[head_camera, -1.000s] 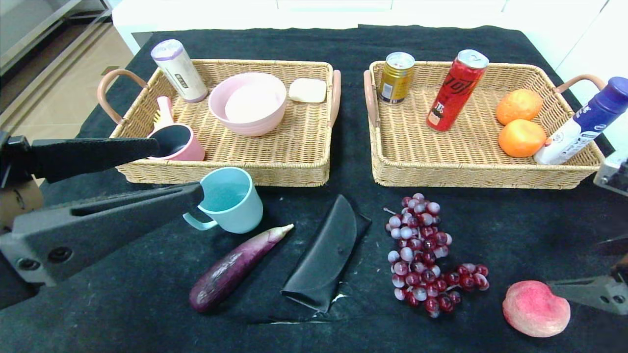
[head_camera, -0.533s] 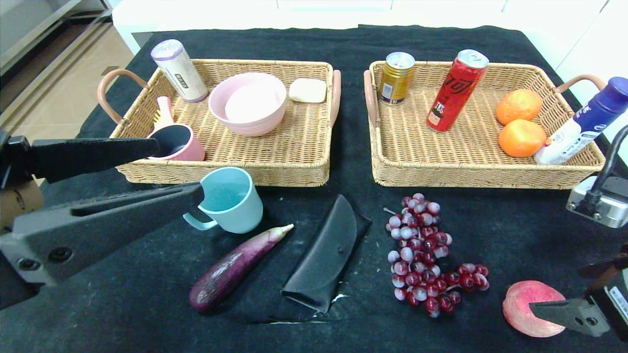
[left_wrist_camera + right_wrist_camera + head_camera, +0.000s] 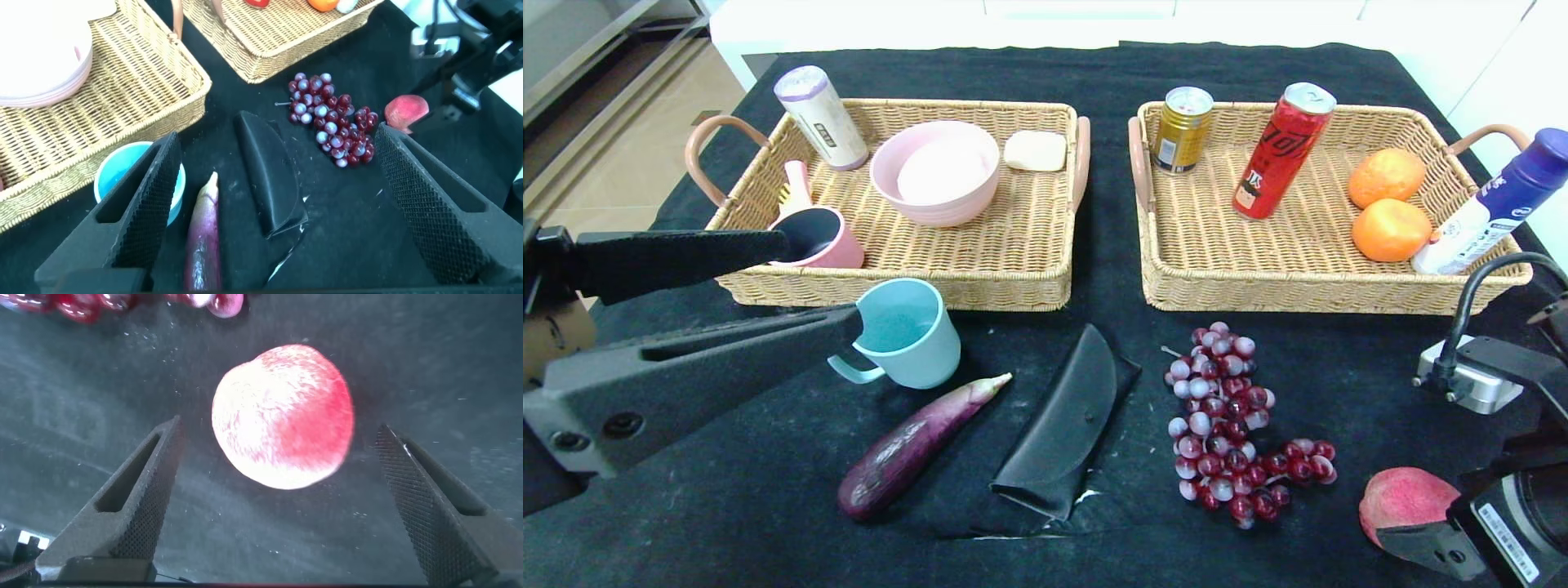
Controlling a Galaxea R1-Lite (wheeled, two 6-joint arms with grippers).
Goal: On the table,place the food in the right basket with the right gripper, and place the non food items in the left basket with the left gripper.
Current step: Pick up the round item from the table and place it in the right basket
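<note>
A pink-red peach (image 3: 1403, 498) (image 3: 282, 416) lies at the table's front right. My right gripper (image 3: 1437, 535) (image 3: 278, 434) hangs just above it, open, with a finger on either side and no contact. A bunch of red grapes (image 3: 1229, 425) and a purple eggplant (image 3: 915, 445) lie on the black cloth, with a black glasses case (image 3: 1062, 425) between them. A teal cup (image 3: 907, 331) stands in front of the left basket (image 3: 1013, 290). My left gripper (image 3: 817, 282) (image 3: 278, 140) is open beside the cup, empty. The right basket (image 3: 1298, 294) stands behind the grapes.
The left basket holds a pink bowl (image 3: 935, 171), a pink mug (image 3: 821, 237), a paper-wrapped canister (image 3: 821, 118) and a soap bar (image 3: 1035, 151). A gold can (image 3: 1183, 129), a red can (image 3: 1282, 151), two oranges (image 3: 1388, 204) and a blue-capped bottle (image 3: 1494, 204) sit in the right one.
My right gripper has come in from the right edge and lowered over the peach, still open. The left arm and the objects on the table have not moved.
</note>
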